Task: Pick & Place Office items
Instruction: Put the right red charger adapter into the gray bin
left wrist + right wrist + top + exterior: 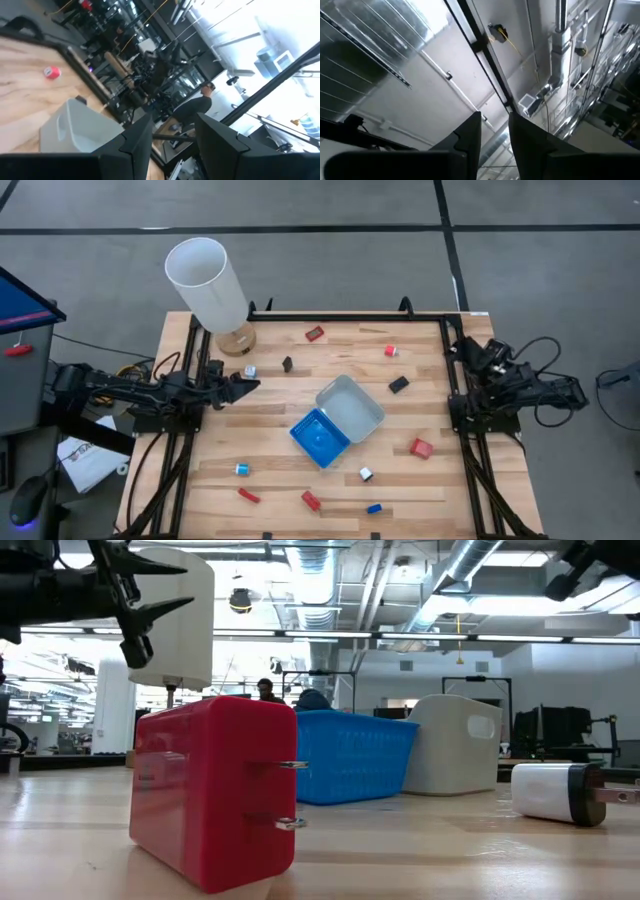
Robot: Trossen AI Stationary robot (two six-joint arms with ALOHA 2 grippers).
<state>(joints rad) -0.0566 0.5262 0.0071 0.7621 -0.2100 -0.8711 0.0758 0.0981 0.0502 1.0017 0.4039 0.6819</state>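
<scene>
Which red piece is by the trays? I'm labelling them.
Start at the two square trays mid-table, the blue tray and the grey tray. Right of them lies a blocky red piece. It is chunkier than the other red pieces and has no neighbour beside it.

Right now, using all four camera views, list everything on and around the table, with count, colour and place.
tall white cylinder on a wooden base: one, white, table's left rear corner
square blue plastic tray: one, blue, table centre
square clear-grey plastic tray: one, grey, beside the blue tray
small red blocky pieces: five, red, scattered
small black pieces: two, black, behind the trays
small blue piece: one, blue, front edge
small mainly white pieces: three, white, scattered
person: one, dark top, room beyond
left end effector: dark, open, above the table's left side
right end effector: dark, open, right edge, aimed at the ceiling
</scene>
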